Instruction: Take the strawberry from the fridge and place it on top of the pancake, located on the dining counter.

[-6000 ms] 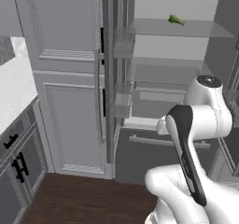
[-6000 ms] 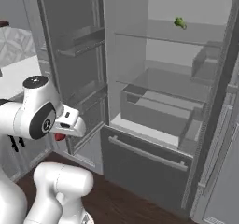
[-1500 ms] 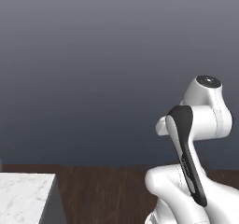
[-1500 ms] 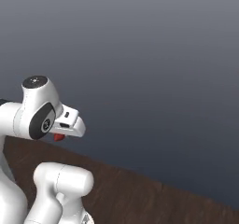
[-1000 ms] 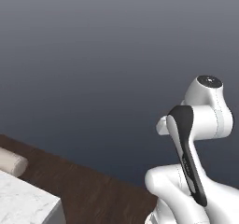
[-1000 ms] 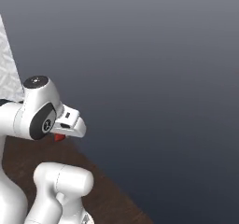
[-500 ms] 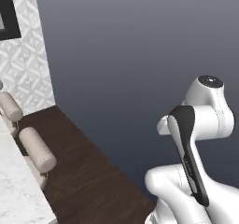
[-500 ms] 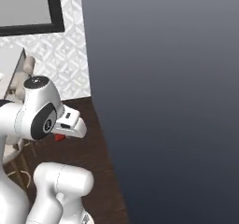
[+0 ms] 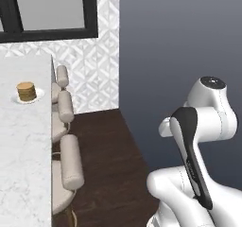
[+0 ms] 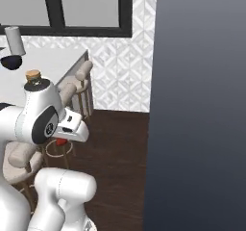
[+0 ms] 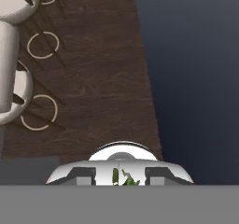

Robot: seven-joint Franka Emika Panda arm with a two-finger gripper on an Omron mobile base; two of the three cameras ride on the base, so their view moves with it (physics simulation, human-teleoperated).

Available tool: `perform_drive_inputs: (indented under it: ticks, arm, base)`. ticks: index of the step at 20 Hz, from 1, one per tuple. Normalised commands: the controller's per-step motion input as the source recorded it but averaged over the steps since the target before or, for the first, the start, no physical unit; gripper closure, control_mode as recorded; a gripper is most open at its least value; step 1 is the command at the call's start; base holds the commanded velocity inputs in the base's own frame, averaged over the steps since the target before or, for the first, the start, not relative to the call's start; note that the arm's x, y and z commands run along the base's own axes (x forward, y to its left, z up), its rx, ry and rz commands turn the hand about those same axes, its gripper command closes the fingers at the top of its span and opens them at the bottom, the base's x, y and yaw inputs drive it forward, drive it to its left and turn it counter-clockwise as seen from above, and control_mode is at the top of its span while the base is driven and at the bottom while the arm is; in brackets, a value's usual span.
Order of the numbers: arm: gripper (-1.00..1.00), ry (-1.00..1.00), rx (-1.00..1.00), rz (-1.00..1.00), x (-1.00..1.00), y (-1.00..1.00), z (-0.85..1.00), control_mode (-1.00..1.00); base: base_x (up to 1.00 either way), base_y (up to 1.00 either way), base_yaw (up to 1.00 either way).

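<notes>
The strawberry [image 10: 60, 141] shows as a small red spot under the white hand, and my gripper [image 10: 61, 139] is shut on it, held low beside the base. In the hand view its green leaves [image 11: 124, 178] poke out between the fingers of the gripper [image 11: 120, 175], above the dark wood floor. The pancake [image 9: 26, 91], a brown stack on a small white plate, sits on the white marble dining counter [image 9: 23, 145] far ahead to the left. From the right base camera the pancake [image 10: 33, 74] peeks over the arm's shoulder. The fridge is out of view.
Three beige cushioned stools [image 9: 71, 161] line the dining counter's near edge, between the counter and the dark wood floor [image 9: 111, 169]. A patterned white wall with a black-framed window [image 9: 52, 8] stands behind. A dark grey wall [image 10: 202, 105] fills the right. A black bowl [image 10: 10, 61] is near the counter's far end.
The whole picture has swept round with the base: the fridge is gone, then a blank dark wall, and now the dining counter, stools and pancake have come into view. The arm's pose is unchanged.
</notes>
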Motion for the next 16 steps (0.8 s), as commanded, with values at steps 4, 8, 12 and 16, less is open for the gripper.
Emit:
perform_drive_inputs:
  ticks: [4,8,12,16]
  arm:
    - [1.0,0.0,0.0,0.0,0.0,0.0,0.0,1.0]
    - [1.0,0.0,0.0,0.0,0.0,0.0,0.0,1.0]
    - [1.0,0.0,0.0,0.0,0.0,0.0,0.0,1.0]
    - [1.0,0.0,0.0,0.0,0.0,0.0,0.0,1.0]
  base:
    - [1.0,-0.27,0.65]
    - [1.0,-0.28,0.64]
    - [1.0,-0.46,0.61]
    - [1.0,-0.59,0.61]
